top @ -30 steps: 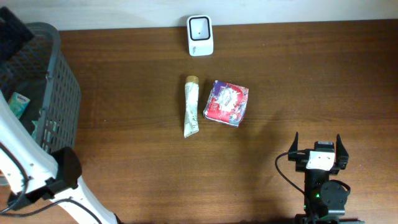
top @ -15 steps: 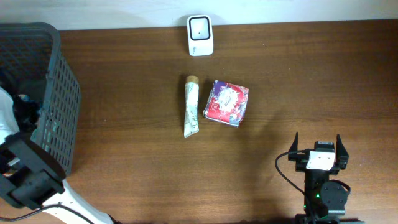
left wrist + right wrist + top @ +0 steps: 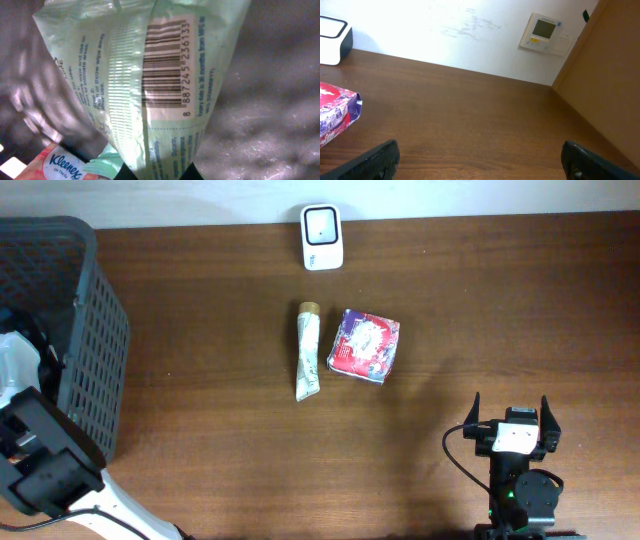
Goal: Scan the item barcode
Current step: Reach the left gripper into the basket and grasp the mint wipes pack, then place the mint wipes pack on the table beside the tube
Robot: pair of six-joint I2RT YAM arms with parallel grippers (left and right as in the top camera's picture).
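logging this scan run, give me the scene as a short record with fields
left gripper: shut on green packet, down in the basket
barcode: on green packet, facing the left wrist camera
also in basket: Kleenex pack
right gripper: open, empty, at near edge of table
mid-table: tube beside red packet
scanner: far edge
scan: not yet done

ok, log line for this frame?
phase: pick in basket | left gripper: shut on green pack, barcode facing wrist camera | right gripper: open, idle | scanner: far table edge
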